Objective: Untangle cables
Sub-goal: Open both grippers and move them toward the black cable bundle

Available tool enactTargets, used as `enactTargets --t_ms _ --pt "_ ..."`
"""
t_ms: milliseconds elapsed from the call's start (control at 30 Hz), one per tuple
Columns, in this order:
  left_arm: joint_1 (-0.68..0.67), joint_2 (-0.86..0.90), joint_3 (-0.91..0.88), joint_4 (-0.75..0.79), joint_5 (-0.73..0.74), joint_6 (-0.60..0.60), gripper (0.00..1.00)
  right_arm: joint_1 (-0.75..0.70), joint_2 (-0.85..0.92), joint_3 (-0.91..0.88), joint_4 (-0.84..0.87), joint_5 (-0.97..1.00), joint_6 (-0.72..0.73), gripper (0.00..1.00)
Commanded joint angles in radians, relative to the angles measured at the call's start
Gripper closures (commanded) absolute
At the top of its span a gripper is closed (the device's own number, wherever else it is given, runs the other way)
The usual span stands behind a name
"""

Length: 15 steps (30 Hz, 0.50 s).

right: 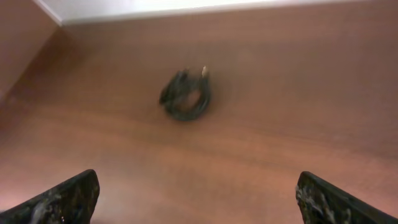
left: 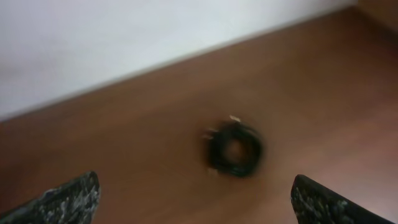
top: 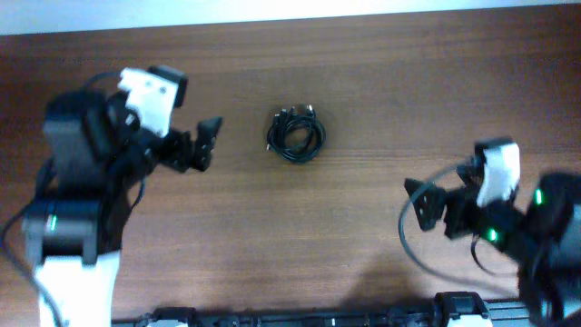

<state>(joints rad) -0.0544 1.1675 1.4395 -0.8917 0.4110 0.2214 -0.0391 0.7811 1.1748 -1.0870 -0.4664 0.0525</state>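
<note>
The cables (top: pixel 296 135) lie as one small black coiled bundle with plug ends on the wooden table (top: pixel 363 82), near its middle. The bundle also shows in the left wrist view (left: pixel 234 149) and in the right wrist view (right: pixel 186 96), blurred. My left gripper (top: pixel 208 143) is open and empty, to the left of the bundle and apart from it; its fingertips sit at the bottom corners of the left wrist view (left: pixel 196 202). My right gripper (top: pixel 419 205) is open and empty, well to the right and nearer the front edge; its fingertips frame the right wrist view (right: pixel 199 199).
A white wall (left: pixel 124 37) runs along the table's far edge. A black loop of arm wire (top: pixel 408 238) hangs by the right arm. A dark rail (top: pixel 309 318) lies along the front edge.
</note>
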Motion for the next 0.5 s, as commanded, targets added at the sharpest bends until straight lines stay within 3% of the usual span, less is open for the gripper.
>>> enactTargets --t_ms 0,100,200,300,467 --pt "-0.002 0.107 0.016 -0.027 0.261 0.018 0.01 0.006 0.145 0.061 -0.011 -0.254 -0.007 0.02" --pt "-0.002 0.183 0.016 -0.020 0.307 0.003 0.01 0.008 0.261 0.059 -0.017 -0.474 -0.009 0.02" --pt "-0.002 0.260 0.026 -0.021 0.288 -0.106 0.02 0.064 0.380 0.060 -0.008 -0.502 -0.031 0.02" --pt "-0.002 0.341 0.083 -0.061 0.279 -0.123 0.02 0.171 0.467 0.061 0.024 -0.392 -0.008 0.02" --pt "-0.018 0.532 0.267 -0.236 0.091 -0.123 0.02 0.340 0.615 0.076 0.076 -0.002 0.222 0.02"
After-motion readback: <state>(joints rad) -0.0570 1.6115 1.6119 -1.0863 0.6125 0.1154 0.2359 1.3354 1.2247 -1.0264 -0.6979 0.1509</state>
